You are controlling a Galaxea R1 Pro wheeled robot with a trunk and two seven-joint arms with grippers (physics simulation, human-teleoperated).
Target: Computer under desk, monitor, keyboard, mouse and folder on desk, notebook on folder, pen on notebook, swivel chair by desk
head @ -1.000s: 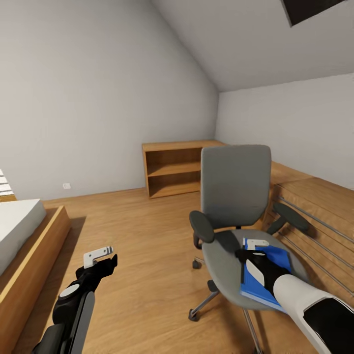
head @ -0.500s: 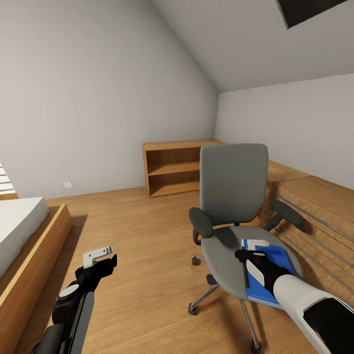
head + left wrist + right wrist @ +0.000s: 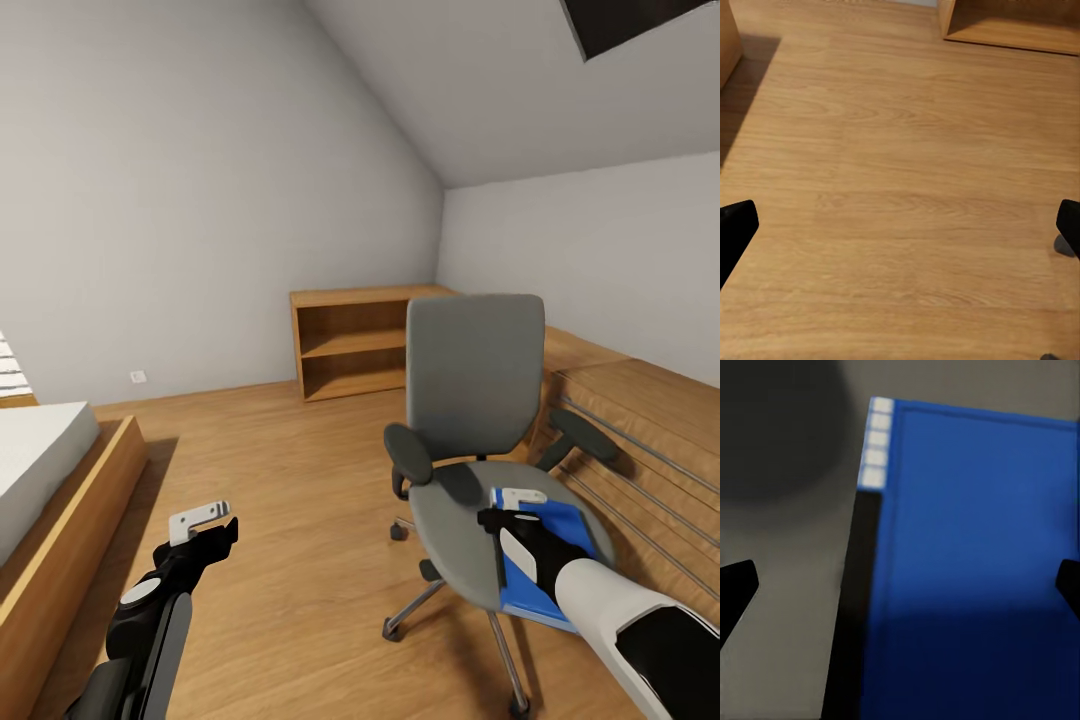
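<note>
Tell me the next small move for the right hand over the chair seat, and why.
Probably lower the right hand straight down and close on the left edge of the blue folder. The folder lies flat on the swivel chair seat, and the right wrist view shows open fingertips straddling that dark-spined edge with the folder close below, not yet gripped.

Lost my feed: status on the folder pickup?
Right gripper open, jaws straddling the blue folder. Folder flat on swivel chair seat, not gripped. Left gripper open over floor. Nothing blocking.
</note>
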